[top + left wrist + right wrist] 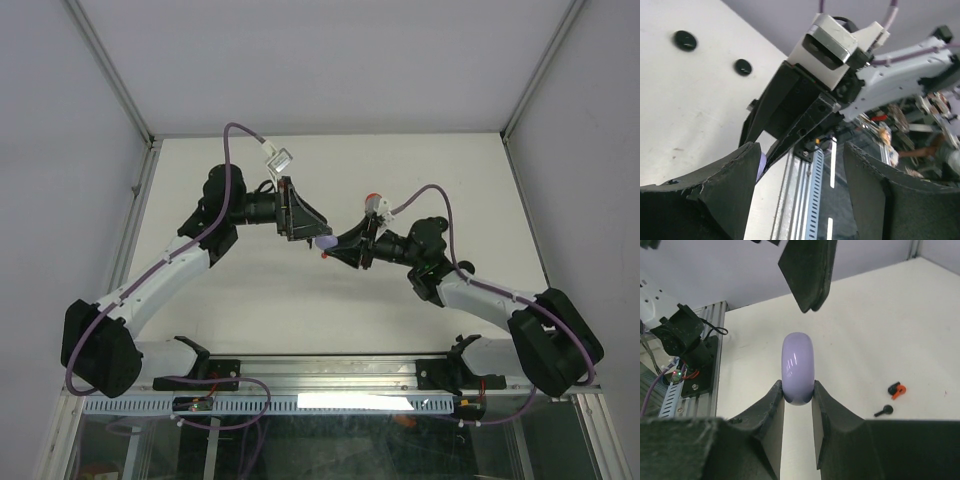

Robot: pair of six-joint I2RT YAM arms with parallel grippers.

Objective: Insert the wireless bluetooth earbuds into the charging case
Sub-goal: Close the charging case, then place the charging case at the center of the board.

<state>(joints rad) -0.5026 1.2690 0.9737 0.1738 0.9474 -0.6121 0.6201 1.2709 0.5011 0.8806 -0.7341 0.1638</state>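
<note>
The right gripper (798,391) pinches the lavender charging case (798,362) above the counter's middle. The left gripper (802,160) is wide apart (holding nothing). A black earbud (884,411) lies on the counter nearby.

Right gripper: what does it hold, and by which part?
The right gripper holds the lavender charging case, standing on edge. Its fingers pinch the two broad faces at one end; the other end sticks out sideways, free.
</note>
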